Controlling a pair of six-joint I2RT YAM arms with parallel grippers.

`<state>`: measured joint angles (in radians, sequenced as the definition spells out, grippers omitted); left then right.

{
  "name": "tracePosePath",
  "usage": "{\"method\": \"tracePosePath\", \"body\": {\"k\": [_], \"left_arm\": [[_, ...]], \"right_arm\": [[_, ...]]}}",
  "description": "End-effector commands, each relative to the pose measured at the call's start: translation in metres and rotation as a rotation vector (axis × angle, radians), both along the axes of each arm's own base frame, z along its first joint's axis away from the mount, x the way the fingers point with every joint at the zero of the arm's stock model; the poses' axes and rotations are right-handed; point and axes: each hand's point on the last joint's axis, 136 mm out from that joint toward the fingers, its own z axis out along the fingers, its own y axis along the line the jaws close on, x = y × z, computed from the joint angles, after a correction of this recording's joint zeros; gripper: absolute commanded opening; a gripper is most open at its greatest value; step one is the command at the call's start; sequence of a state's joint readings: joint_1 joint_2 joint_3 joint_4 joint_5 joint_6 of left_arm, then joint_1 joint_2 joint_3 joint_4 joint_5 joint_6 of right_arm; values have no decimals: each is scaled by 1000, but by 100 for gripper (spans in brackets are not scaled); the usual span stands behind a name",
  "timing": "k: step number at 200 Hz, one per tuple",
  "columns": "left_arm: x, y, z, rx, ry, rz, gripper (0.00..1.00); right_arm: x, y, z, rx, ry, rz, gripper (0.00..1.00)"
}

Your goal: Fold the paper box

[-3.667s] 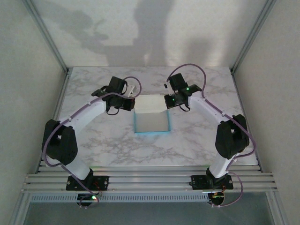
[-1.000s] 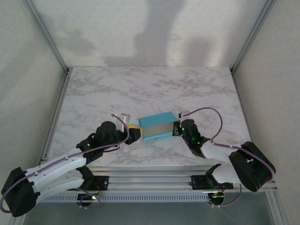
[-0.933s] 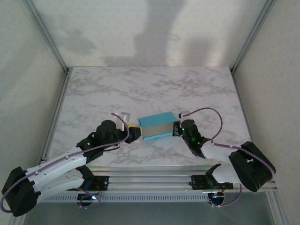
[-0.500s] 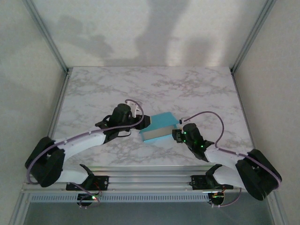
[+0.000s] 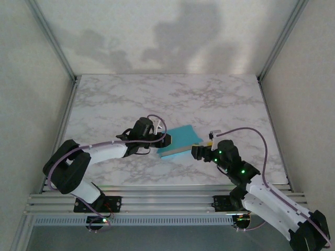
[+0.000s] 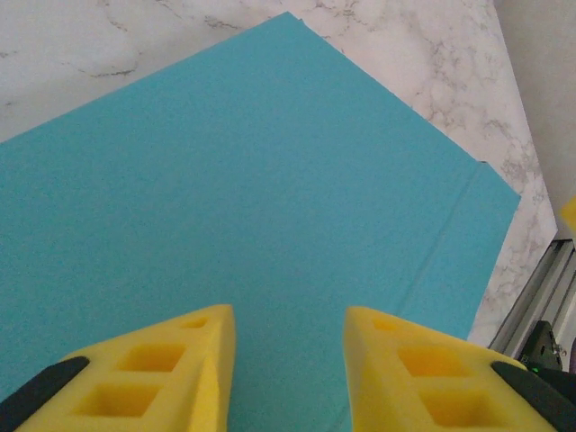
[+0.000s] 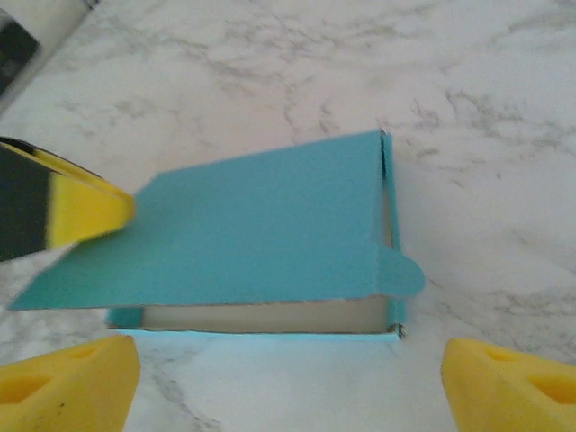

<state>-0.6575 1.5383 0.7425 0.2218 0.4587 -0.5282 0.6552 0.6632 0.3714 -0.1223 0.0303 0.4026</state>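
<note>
A white marble-patterned counter [image 5: 104,104] carried the shallow turquoise cardboard paper box [image 5: 180,138], lid ajar, near its front middle. The left jaws sat slightly parted over the lid; the right jaws gaped wide beside it, empty.

Matt turquoise paper box [image 5: 180,139] lies on a smooth marble-patterned table [image 5: 157,94].

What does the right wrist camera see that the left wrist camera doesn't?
Right wrist view: the turquoise cardboard box from the side, its lid slightly raised over an off-white inside, with a rounded tab. Left wrist view: the lid's straight crease and a metal rail. Both: the turquoise lid and the marble table.
</note>
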Motion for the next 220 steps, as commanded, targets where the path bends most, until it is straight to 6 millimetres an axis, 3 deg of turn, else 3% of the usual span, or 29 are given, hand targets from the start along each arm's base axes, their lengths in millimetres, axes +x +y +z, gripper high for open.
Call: {"method": "tracePosePath", "body": {"k": [1,37,71,105,137,220], "left_arm": [[-2,-1,-4,-18,10,-12,37],[1,5,14,-17,-14,29,41],[1,27,26,78,24,126,53],[-11,44,27,117,106,189,63],[-26,36,17,77,227,173,65],[-43,20,-9,75,355,140,59]], "right_arm": [[-1,15,28,28,34,65,91],[20,41,19,3,177,124,95],[37,38,3,-90,328,89,94],[46,27,-8,-137,405,35,93],[49,30,-17,-114,460,55,91],[53,31,-39,-98,532,57,84]]}}
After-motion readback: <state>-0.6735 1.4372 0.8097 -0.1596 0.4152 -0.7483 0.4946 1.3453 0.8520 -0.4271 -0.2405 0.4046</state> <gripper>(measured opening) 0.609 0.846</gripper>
